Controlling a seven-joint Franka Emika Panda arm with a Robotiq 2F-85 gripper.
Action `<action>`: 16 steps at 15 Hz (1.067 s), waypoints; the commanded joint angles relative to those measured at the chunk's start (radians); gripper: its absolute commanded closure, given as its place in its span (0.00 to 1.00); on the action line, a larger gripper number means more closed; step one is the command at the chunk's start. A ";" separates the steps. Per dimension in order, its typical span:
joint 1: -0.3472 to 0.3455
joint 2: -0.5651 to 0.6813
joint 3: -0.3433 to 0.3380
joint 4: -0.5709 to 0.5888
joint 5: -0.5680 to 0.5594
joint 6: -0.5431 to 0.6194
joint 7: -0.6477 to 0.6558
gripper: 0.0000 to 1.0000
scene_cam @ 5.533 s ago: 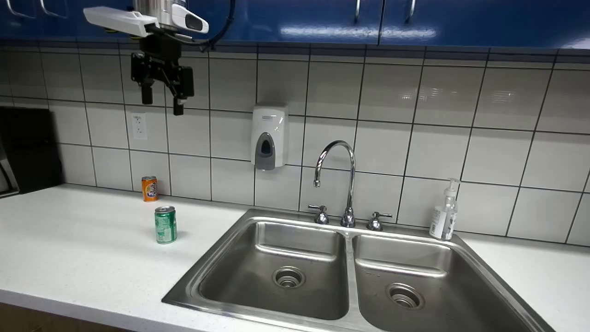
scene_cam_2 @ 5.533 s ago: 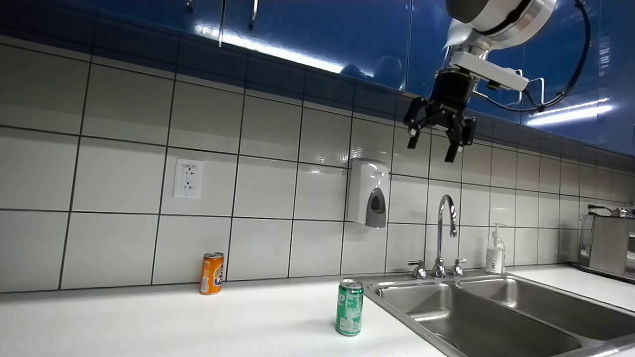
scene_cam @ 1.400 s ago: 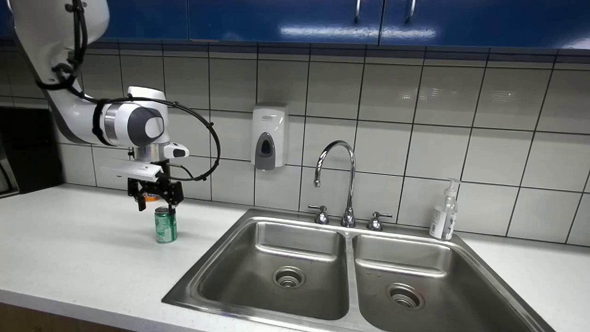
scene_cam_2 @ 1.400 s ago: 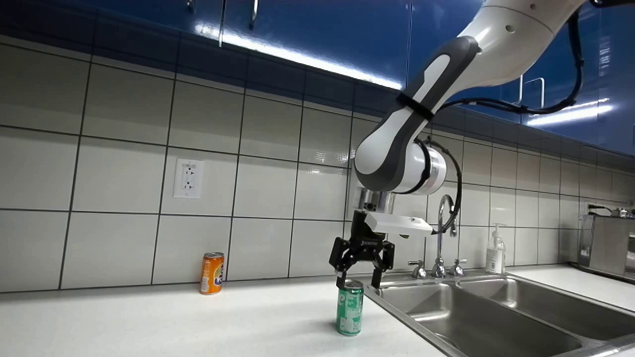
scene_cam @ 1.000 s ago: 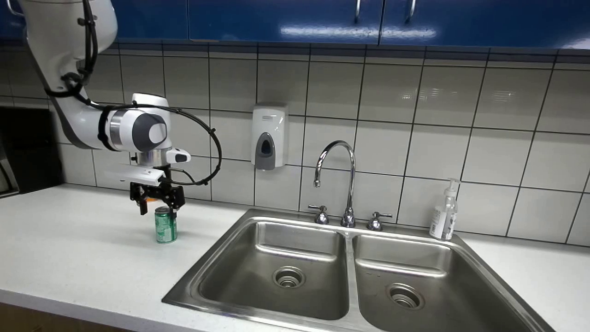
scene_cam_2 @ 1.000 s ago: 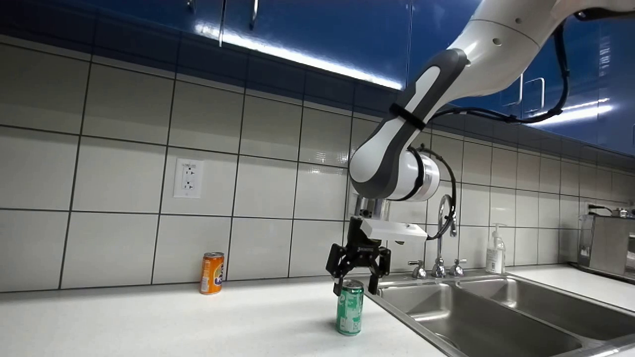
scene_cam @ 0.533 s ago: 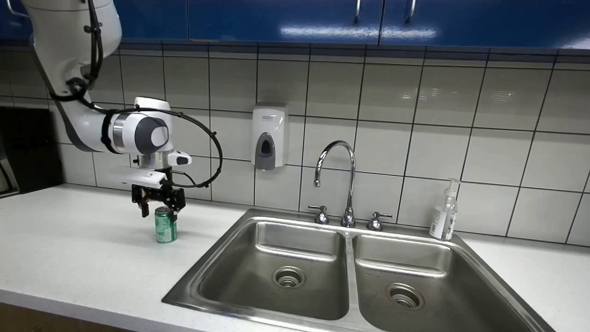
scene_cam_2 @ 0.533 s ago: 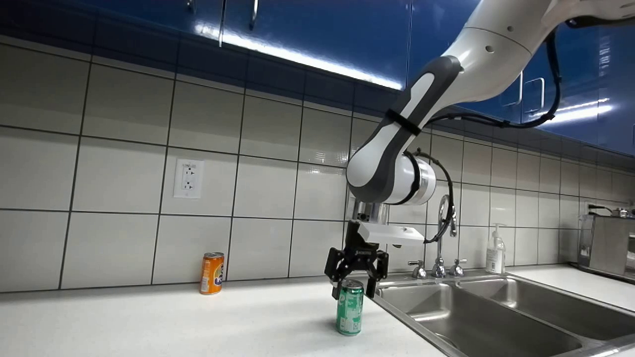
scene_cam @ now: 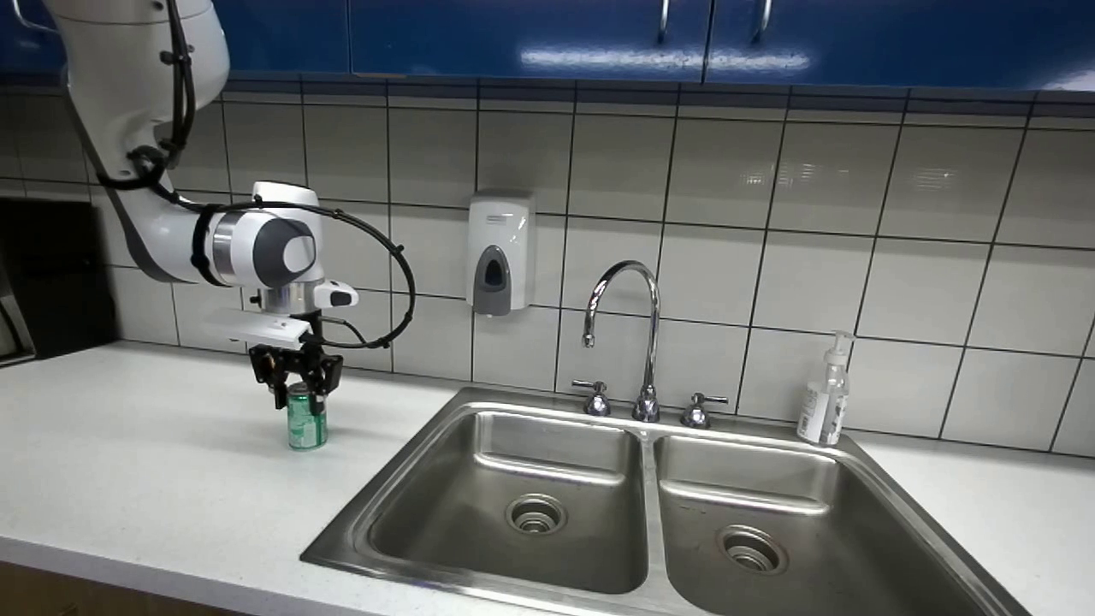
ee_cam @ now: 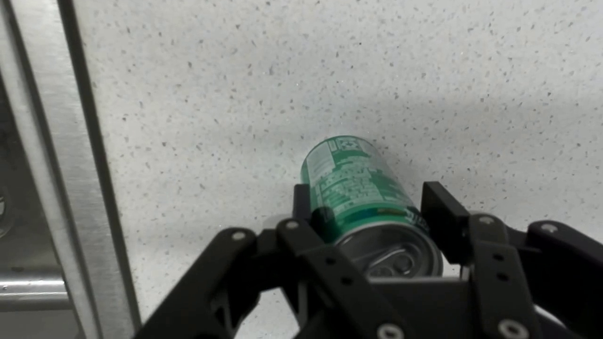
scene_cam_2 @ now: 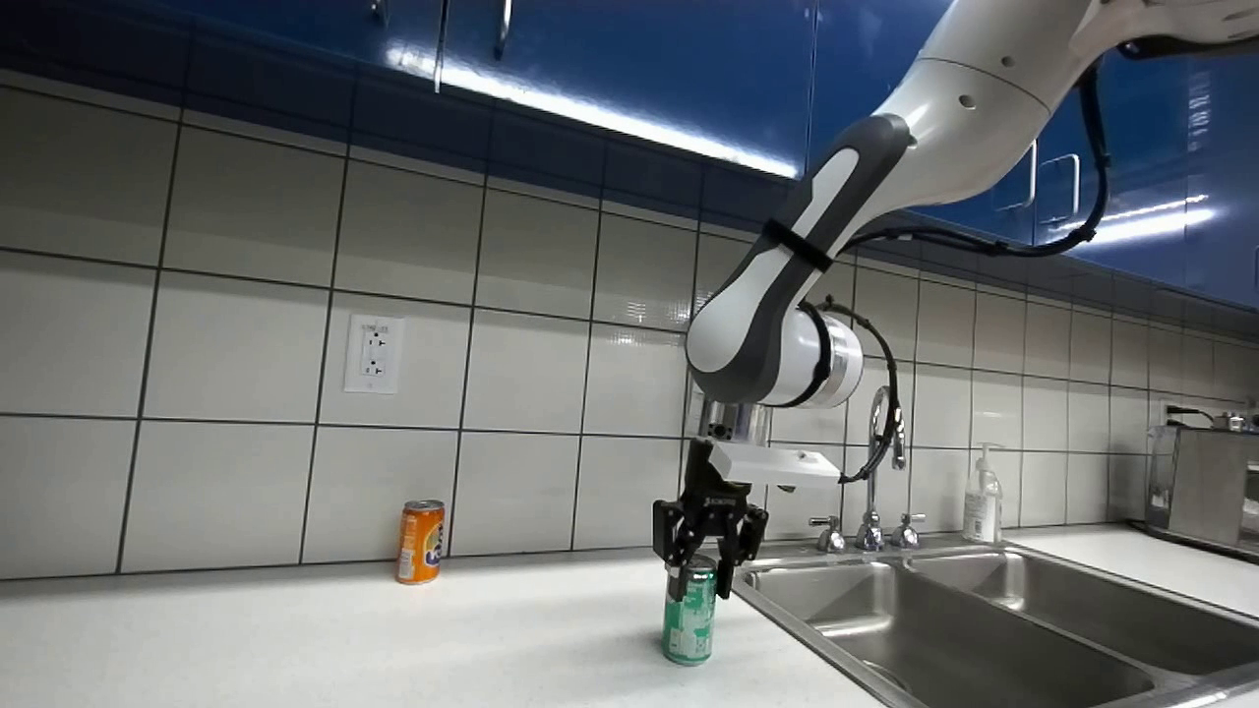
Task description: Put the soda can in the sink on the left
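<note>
My hand (scene_cam_2: pixel 700 590) pinches the green can (ee_cam: pixel 355 181) from both sides, near its top (the silver sink (scene_cam: pixel 650 522) is close by).

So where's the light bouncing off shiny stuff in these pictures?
In both exterior views, white streaks glare on the blue upper cabinets, and smaller reflections show on the wall tiles; in an exterior view, pale bands gleam inside the double-basin sink; in the wrist view, its slice at the left edge has a bright bar.
</note>
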 commanded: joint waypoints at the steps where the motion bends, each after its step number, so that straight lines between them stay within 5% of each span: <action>1: 0.013 -0.002 -0.012 0.012 -0.028 0.001 0.024 0.64; 16: -0.001 -0.167 -0.025 -0.046 -0.042 -0.006 0.030 0.64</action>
